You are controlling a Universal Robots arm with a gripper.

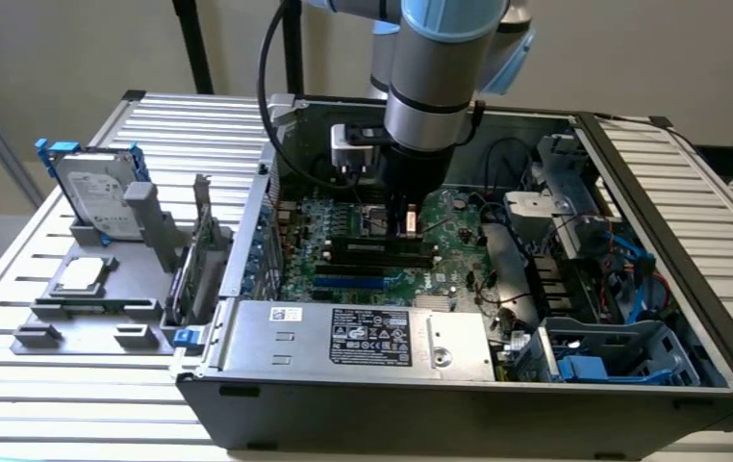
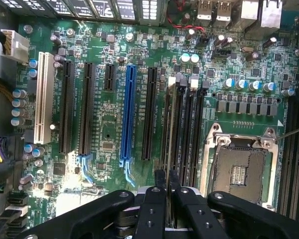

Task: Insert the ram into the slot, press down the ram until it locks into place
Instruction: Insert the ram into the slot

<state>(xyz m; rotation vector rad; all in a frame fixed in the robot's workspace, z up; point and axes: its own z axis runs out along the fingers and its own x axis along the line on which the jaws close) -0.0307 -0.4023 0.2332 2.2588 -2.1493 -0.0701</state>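
The ram [image 2: 171, 124] shows edge-on as a thin green strip standing upright in the first of several parallel black memory slots [image 2: 192, 124], beside the square metal processor socket [image 2: 239, 169]. My gripper [image 2: 168, 180] is directly over the ram's near end, with its two black fingers [image 2: 158, 199] pressed close on either side of the strip. In the exterior view the gripper [image 1: 403, 223] reaches straight down into the open computer case onto the motherboard [image 1: 341, 217], just above the black slots [image 1: 373, 252]. Whether the slot's end clips are closed cannot be told.
A blue slot [image 2: 128, 114], black expansion slots [image 2: 67, 107] and a white slot [image 2: 44, 99] lie alongside. The case holds a power supply [image 1: 354, 332], cables [image 1: 520, 279] and a drive cage [image 1: 623, 351]. Outside, a fixture [image 1: 85, 308] carries a hard drive [image 1: 97, 192] and an upright grey card [image 1: 200, 250].
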